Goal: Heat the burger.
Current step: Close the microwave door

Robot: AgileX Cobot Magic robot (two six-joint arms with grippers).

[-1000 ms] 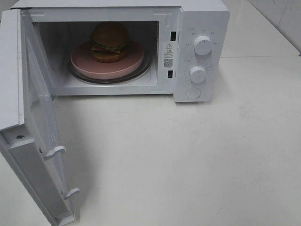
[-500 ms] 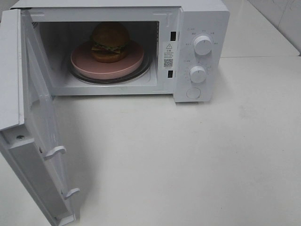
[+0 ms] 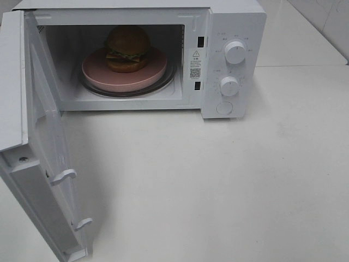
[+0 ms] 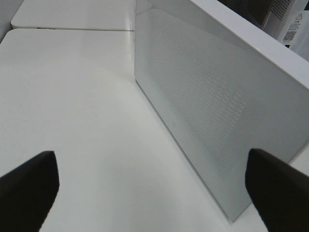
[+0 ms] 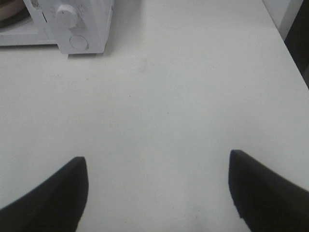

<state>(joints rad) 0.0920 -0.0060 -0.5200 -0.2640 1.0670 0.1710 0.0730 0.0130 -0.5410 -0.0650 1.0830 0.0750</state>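
The burger (image 3: 127, 48) sits on a pink plate (image 3: 124, 70) on the glass turntable inside the white microwave (image 3: 232, 33). The microwave door (image 3: 41, 147) stands wide open toward the front left. Neither gripper shows in the exterior high view. In the left wrist view my left gripper (image 4: 152, 191) is open and empty, facing the outer face of the open door (image 4: 217, 96). In the right wrist view my right gripper (image 5: 157, 193) is open and empty above the bare white table, with the microwave's knobs (image 5: 66, 15) far ahead.
The microwave has two knobs (image 3: 235, 52) and a round button (image 3: 224, 107) on its right panel. The white table (image 3: 218, 185) spreads in front and to the right. A table seam runs behind the door in the left wrist view (image 4: 72, 30).
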